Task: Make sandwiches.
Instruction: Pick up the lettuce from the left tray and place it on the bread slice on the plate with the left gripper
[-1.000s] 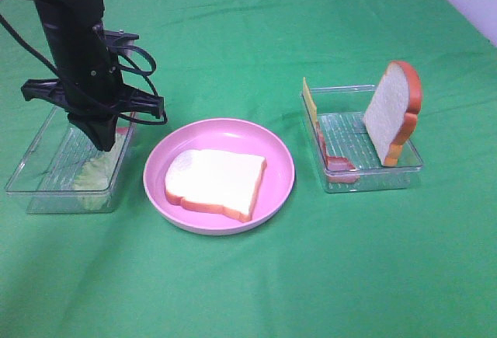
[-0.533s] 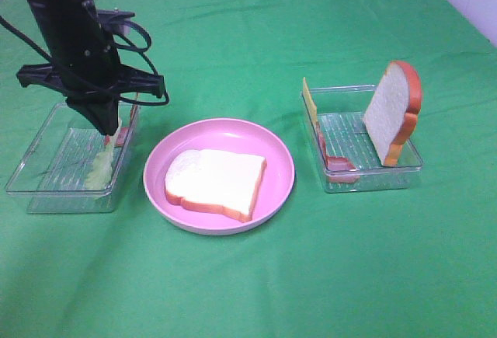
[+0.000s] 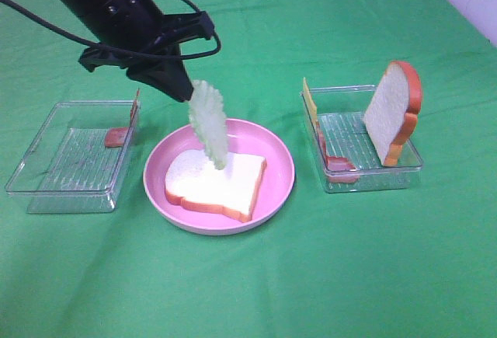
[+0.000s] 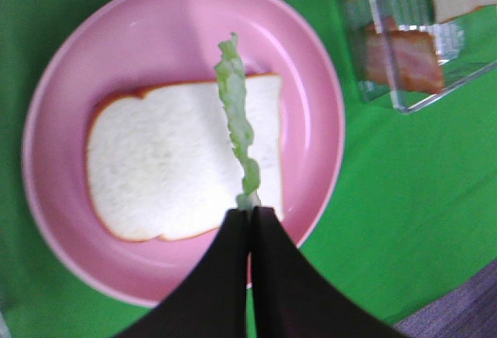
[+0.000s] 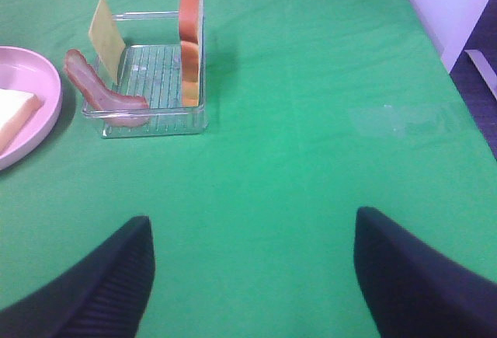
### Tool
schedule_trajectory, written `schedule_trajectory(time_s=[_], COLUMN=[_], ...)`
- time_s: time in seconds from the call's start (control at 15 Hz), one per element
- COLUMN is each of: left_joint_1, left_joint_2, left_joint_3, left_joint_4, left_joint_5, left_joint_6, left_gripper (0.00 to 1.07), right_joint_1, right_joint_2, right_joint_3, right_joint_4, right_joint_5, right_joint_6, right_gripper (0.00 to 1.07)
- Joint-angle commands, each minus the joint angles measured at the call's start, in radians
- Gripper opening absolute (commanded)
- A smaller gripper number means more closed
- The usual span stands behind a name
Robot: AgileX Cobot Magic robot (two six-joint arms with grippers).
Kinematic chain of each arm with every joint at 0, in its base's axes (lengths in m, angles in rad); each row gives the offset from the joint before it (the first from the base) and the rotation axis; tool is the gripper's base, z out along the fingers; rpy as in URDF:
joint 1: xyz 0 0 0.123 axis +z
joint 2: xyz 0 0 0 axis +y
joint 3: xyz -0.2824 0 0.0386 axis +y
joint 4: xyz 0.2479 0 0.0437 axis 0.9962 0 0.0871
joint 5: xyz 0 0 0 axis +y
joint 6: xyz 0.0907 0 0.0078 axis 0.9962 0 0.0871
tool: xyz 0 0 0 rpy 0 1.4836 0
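Note:
My left gripper (image 3: 185, 93) is shut on the top of a frilly pale green lettuce leaf (image 3: 210, 124), which hangs over the pink plate (image 3: 281, 159). The leaf's lower tip is just above or touching the white bread slice (image 3: 221, 182) lying flat on the plate. In the left wrist view the lettuce (image 4: 237, 120) runs edge-on from the closed fingertips (image 4: 260, 221) across the bread (image 4: 163, 167). My right gripper (image 5: 252, 276) stands open over bare cloth, well away from the tray (image 5: 147, 81); it is outside the exterior view.
The right clear tray (image 3: 404, 165) holds an upright bread slice (image 3: 394, 113), a yellow cheese square (image 3: 310, 101) and bacon (image 3: 340, 165). The left clear tray (image 3: 46, 171) holds a bacon piece (image 3: 116, 136). Green cloth covers the table.
My left gripper lifted the lettuce out of the left tray and carried it rightward, so it now hangs over the bread on the plate. The right gripper's tray is unchanged.

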Motion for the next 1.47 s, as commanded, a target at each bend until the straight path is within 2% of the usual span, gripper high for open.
schedule_trajectory(time_s=[0.07, 0.2, 0.4, 0.47, 0.53, 0.6, 0.67, 0.8, 0.87, 1.07, 1.2, 1.47], left_joint_1=[-0.073, -0.133, -0.143, -0.132, -0.116, -0.116, -0.116, -0.116, -0.116, -0.116, -0.116, -0.117], left_joint_2=[0.031, 0.076, 0.106, 0.107, 0.107, 0.107, 0.107, 0.107, 0.107, 0.107, 0.111, 0.152], left_joint_3=[0.000, 0.000, 0.000, 0.000, 0.000, 0.000, 0.000, 0.000, 0.000, 0.000, 0.000, 0.001], left_joint_4=[-0.077, -0.090, -0.058, -0.009, 0.068, 0.113, 0.135, 0.195, 0.248, 0.349, 0.384, 0.357], left_joint_5=[-0.081, -0.122, -0.114, -0.106, -0.098, -0.098, -0.098, -0.091, -0.090, -0.062, -0.037, -0.002], left_joint_6=[0.048, 0.072, 0.081, 0.063, 0.010, 0.002, -0.007, -0.070, -0.121, -0.206, -0.230, -0.230], left_gripper=[0.00, 0.00, 0.00, 0.00, 0.00, 0.00, 0.00, 0.00, 0.00, 0.00, 0.00, 0.00], right_joint_1=[-0.003, -0.003, -0.003, -0.003, -0.003, -0.003, -0.003, -0.003, -0.003, -0.003, -0.003, -0.003], right_joint_2=[-0.013, -0.013, -0.013, -0.013, -0.013, -0.013, -0.013, -0.013, -0.013, -0.013, -0.013, -0.013], right_joint_3=[0.002, 0.002, 0.002, 0.002, 0.002, 0.002, 0.002, 0.002, 0.002, 0.002, 0.002, 0.002], right_joint_4=[-0.002, -0.002, -0.002, -0.002, -0.002, -0.002, -0.002, -0.002, -0.002, -0.002, -0.002, -0.002], right_joint_5=[0.000, 0.000, 0.000, 0.000, 0.000, 0.000, 0.000, 0.000, 0.000, 0.000, 0.000, 0.000], right_joint_6=[-0.005, -0.005, -0.005, -0.005, -0.005, -0.005, -0.005, -0.005, -0.005, -0.005, -0.005, -0.005], right_gripper=[0.69, 0.69, 0.69, 0.69, 0.69, 0.69, 0.69, 0.69, 0.69, 0.69, 0.69, 0.69])
